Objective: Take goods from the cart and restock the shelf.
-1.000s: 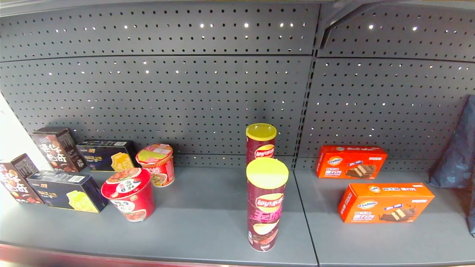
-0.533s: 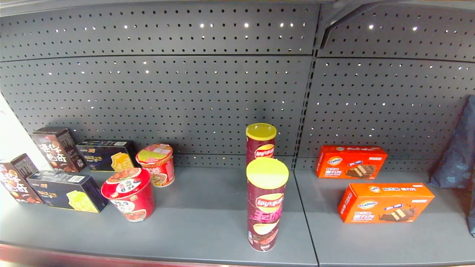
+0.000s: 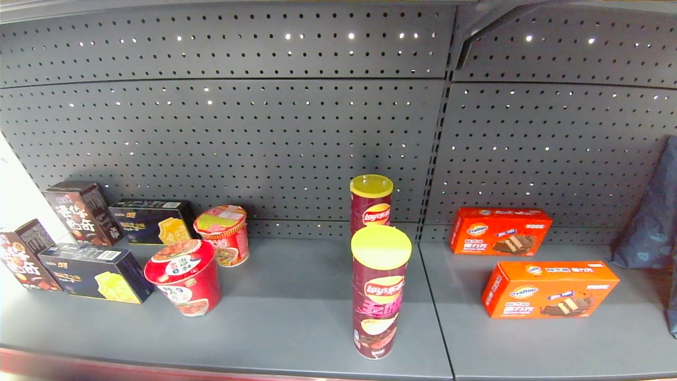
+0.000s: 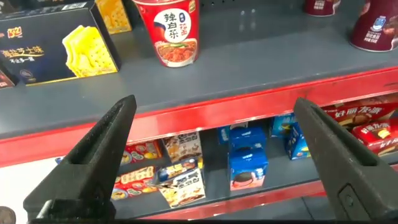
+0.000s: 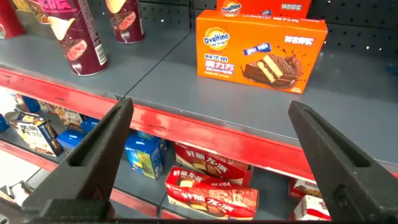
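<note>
The grey shelf holds two maroon chip cans with yellow lids, one behind the other. Two orange boxes lie to their right, two red cup noodles and several dark boxes to their left. My left gripper hangs open and empty in front of the shelf's red front edge, below a cup noodle and a dark cracker box. My right gripper is open and empty too, before the red edge near an orange box and a chip can.
A lower shelf under the red edge carries blue boxes and red boxes. A perforated back panel closes the shelf behind. A dark blue bag leans at the far right. Bare shelf room lies between the cup noodles and the chip cans.
</note>
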